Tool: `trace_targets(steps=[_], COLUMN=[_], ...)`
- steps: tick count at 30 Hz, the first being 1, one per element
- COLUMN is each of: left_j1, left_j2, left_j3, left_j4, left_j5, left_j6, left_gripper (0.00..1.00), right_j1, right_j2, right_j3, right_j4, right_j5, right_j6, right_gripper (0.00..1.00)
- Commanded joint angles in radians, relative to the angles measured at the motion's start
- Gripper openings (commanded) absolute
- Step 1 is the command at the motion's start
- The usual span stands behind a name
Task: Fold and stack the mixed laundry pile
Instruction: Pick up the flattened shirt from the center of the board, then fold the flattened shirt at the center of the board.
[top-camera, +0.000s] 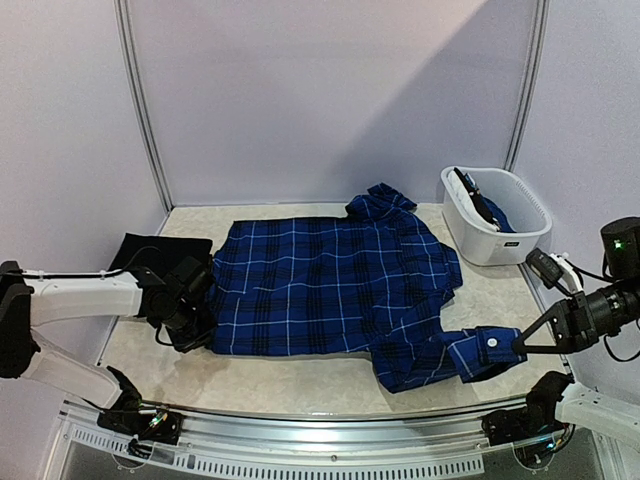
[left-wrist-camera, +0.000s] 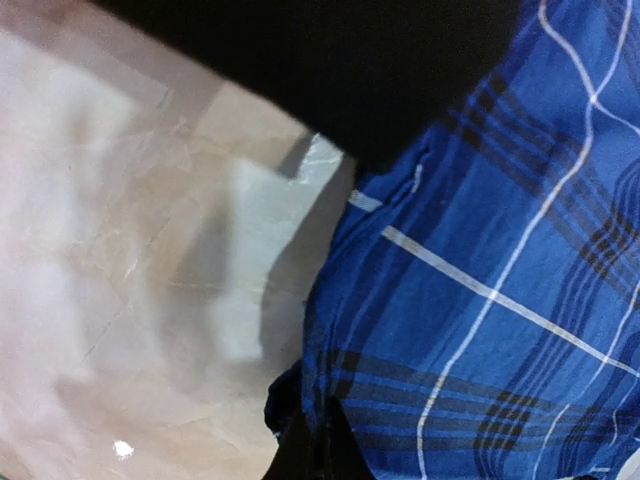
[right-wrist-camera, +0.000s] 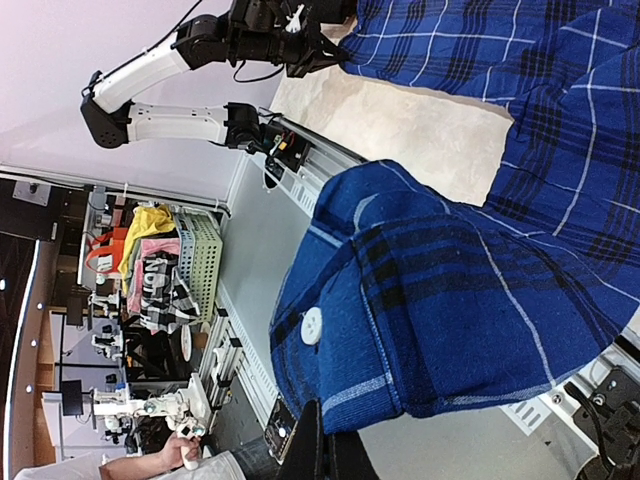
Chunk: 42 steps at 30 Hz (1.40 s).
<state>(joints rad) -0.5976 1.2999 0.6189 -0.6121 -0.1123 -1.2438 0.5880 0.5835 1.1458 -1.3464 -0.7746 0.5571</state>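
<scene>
Blue plaid button shirt (top-camera: 330, 290), spread flat and face down across the middle of the surface (top-camera: 300, 388). Its long axis runs left to right: the hem lies at the left, the collar and shoulders at the far right, and one sleeve trails toward the near right corner.

White plastic basket (top-camera: 497, 243), far right, just beyond the shirt's shoulder, with dark and blue cloth inside that is too small to identify.

Black garment (top-camera: 135, 250), lying flat at the far left, its edge next to the shirt's hem.

Left end effector (top-camera: 188, 312), closed at the near left corner of the hem. The left wrist view shows the plaid edge drawn in between the fingertips, so it appears pinched.

Right end effector (top-camera: 516, 346), closed on the sleeve cuff (top-camera: 483, 352), which it holds raised off the surface.

Cuff button (right-wrist-camera: 312, 325), white, facing the right wrist camera.

Judged relation: each arm grips the end of the shirt nearest it. The body of the shirt lies between them, to the right of the left end effector and to the left of the right one. A fold of the sleeve inward would therefore fall to the right arm.
</scene>
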Motion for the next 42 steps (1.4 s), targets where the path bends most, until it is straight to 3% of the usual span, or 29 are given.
trace_targets(steps=[1,5,14,24,30,36,42], left_j1=[0.009,0.009,0.009,0.014,0.021,0.022,0.028], left_j2=[-0.043,-0.072,-0.027,0.051,0.081,0.139,0.249], left_j3=[0.055,0.082,0.22,0.406,0.456,0.514,0.659], left_j4=[-0.109,-0.154,-0.234,-0.396,-0.435,-0.433,-0.473], left_j5=[-0.01,0.001,0.002,-0.073,-0.056,-0.042,-0.026], left_j6=[0.027,0.024,0.062,0.119,0.132,0.16,0.223], left_gripper=[0.0,0.0,0.0,0.0,0.0,0.0,0.0], right_j1=[-0.002,-0.002,-0.002,-0.002,-0.001,-0.002,-0.002], right_j2=[0.027,0.054,0.193,0.315,0.338,0.34,0.417], right_j3=[0.054,0.112,0.409,0.658,0.7,0.665,0.686], right_j4=[0.013,0.019,0.087,-0.091,-0.266,-0.202,-0.079], right_j5=[0.026,0.055,0.127,0.168,0.154,0.084,0.368], right_j6=[-0.029,-0.054,-0.11,-0.211,-0.209,-0.154,-0.158], right_gripper=[0.0,0.0,0.0,0.0,0.0,0.0,0.0])
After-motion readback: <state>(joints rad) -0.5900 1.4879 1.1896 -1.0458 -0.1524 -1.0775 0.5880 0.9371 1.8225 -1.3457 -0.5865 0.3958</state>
